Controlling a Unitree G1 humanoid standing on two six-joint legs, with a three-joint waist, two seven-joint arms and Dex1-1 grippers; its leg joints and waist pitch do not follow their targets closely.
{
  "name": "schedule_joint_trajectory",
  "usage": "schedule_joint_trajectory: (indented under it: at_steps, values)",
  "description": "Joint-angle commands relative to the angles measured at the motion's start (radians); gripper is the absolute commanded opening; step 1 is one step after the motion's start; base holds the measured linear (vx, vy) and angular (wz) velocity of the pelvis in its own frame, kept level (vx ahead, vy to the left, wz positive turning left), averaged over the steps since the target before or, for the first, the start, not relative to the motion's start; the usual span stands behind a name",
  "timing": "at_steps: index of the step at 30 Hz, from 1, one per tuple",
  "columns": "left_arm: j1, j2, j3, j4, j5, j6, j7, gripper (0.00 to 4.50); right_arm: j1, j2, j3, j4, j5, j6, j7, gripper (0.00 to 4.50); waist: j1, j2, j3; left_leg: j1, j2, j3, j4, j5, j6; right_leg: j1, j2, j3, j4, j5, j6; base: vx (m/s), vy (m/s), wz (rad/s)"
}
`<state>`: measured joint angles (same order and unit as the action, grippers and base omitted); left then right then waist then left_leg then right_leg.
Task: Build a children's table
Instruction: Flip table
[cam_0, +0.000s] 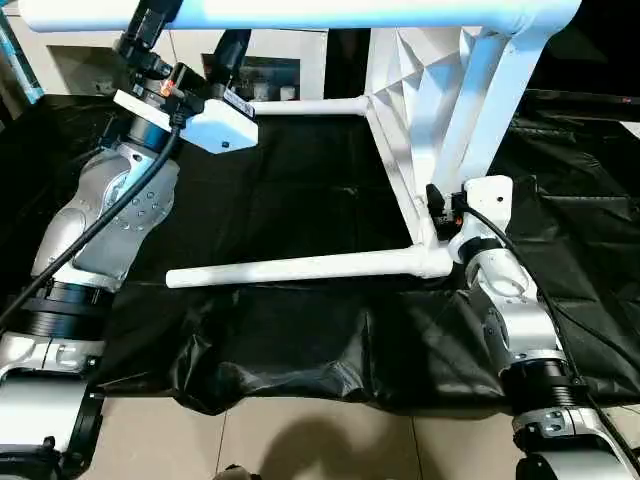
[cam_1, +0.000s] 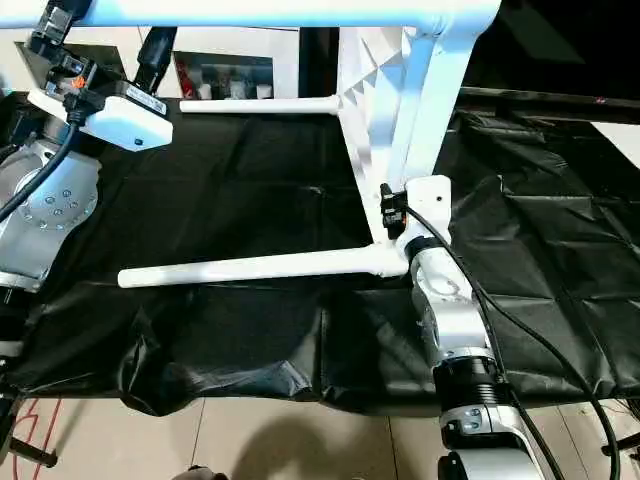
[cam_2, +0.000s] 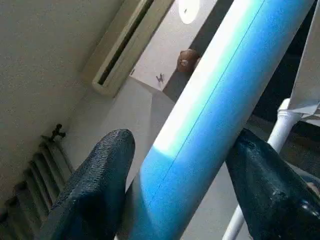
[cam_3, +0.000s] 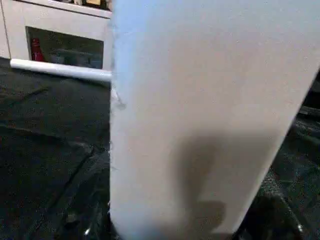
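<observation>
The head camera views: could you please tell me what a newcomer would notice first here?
The white children's table stands on its side on the black sheet, two legs pointing toward the robot's left. The left gripper straddles a raised upper leg, while the right gripper sits at the tabletop's lower corner.

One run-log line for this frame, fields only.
stage: legs fitted, tabletop on edge on black sheet | left gripper: fingers straddling upper leg | right gripper: at lower corner socket, grip unclear
</observation>
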<state>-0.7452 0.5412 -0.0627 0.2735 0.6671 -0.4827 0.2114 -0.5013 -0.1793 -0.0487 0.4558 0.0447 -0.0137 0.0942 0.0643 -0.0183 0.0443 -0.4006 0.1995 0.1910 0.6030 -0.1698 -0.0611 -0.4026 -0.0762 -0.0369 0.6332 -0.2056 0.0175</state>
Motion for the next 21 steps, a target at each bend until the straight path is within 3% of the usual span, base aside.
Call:
schedule_joint_trajectory:
  at_steps: [1, 3, 5, 6, 7, 13, 15, 16, 17, 21]
  values:
    - [-0.015, -0.008, 0.007, 0.026, -0.024, 0.034, -0.009, 2.88, -0.031, -0.039, 0.025, -0.051, -0.043, -0.044, 0.029, 1.78, 0.005, 0.008, -0.070, 0.031, 0.021, -0.013, -0.062, -0.160, -0.019, 0.039, -0.043, 0.030, -0.058, -0.007, -0.190, 0.000, 0.000, 0.00]
    - [-0.017, -0.010, 0.013, 0.028, -0.034, 0.045, -0.014, 2.80, -0.033, -0.046, 0.026, -0.057, -0.048, -0.046, 0.031, 1.78, 0.006, 0.007, -0.070, 0.032, 0.021, -0.013, -0.062, -0.164, -0.020, 0.038, -0.044, 0.030, -0.059, -0.019, -0.189, 0.000, 0.000, 0.00]
    - [-0.025, -0.022, 0.034, 0.043, -0.086, 0.070, -0.042, 2.80, -0.043, -0.072, 0.024, -0.074, -0.060, -0.056, 0.037, 1.78, 0.010, 0.007, -0.069, 0.033, 0.021, -0.012, -0.061, -0.159, -0.017, 0.037, -0.044, 0.031, -0.059, -0.020, -0.187, 0.000, 0.000, 0.00]
    - [-0.027, -0.038, 0.056, 0.053, -0.153, 0.090, -0.072, 2.73, -0.060, -0.106, 0.020, -0.095, -0.072, -0.065, 0.048, 1.78, 0.012, 0.004, -0.069, 0.030, 0.019, -0.011, -0.061, -0.151, -0.013, 0.039, -0.045, 0.032, -0.059, -0.016, -0.189, 0.000, 0.000, 0.00]
    - [-0.027, -0.038, 0.056, 0.053, -0.153, 0.090, -0.072, 2.68, -0.060, -0.106, 0.020, -0.095, -0.072, -0.066, 0.049, 1.78, 0.015, 0.003, -0.070, 0.030, 0.019, -0.010, -0.060, -0.142, -0.012, 0.040, -0.046, 0.031, -0.058, -0.013, -0.191, 0.000, 0.000, 0.00]
    - [-0.009, -0.115, 0.179, 0.013, -0.396, 0.226, -0.130, 2.63, -0.179, -0.230, -0.043, -0.126, -0.063, -0.063, 0.070, 1.78, 0.035, 0.001, -0.071, 0.022, 0.013, 0.001, -0.047, -0.072, 0.050, 0.041, -0.046, 0.035, -0.050, 0.004, -0.204, 0.000, 0.000, 0.00]
    - [-0.008, -0.125, 0.192, 0.009, -0.419, 0.240, -0.132, 2.62, -0.190, -0.240, -0.046, -0.125, -0.063, -0.064, 0.071, 1.75, 0.041, 0.002, -0.072, 0.020, 0.011, 0.003, -0.043, -0.073, 0.062, 0.035, -0.042, 0.035, -0.051, 0.003, -0.195, 0.000, 0.000, 0.00]
    - [-0.008, -0.125, 0.192, 0.009, -0.419, 0.240, -0.132, 2.62, -0.190, -0.240, -0.046, -0.125, -0.063, -0.064, 0.071, 1.73, 0.044, 0.004, -0.069, 0.022, 0.013, 0.003, -0.044, -0.093, 0.063, 0.032, -0.043, 0.033, -0.056, -0.035, -0.184, 0.000, 0.000, 0.00]
    - [-0.003, -0.130, 0.202, 0.005, -0.436, 0.251, -0.136, 2.62, -0.207, -0.254, -0.050, -0.124, -0.063, -0.066, 0.076, 1.73, 0.044, -0.003, -0.068, 0.023, 0.014, 0.003, -0.045, -0.111, 0.057, 0.030, -0.042, 0.033, -0.059, -0.072, -0.173, 0.000, 0.000, 0.00]
    - [0.043, -0.189, 0.262, -0.028, -0.577, 0.330, -0.177, 2.55, -0.355, -0.341, -0.065, -0.097, -0.059, -0.081, 0.106, 1.69, 0.042, 0.001, -0.063, 0.031, 0.018, 0.001, -0.050, -0.177, 0.025, 0.023, -0.043, 0.029, -0.066, -0.160, -0.176, 0.000, 0.000, 0.00]
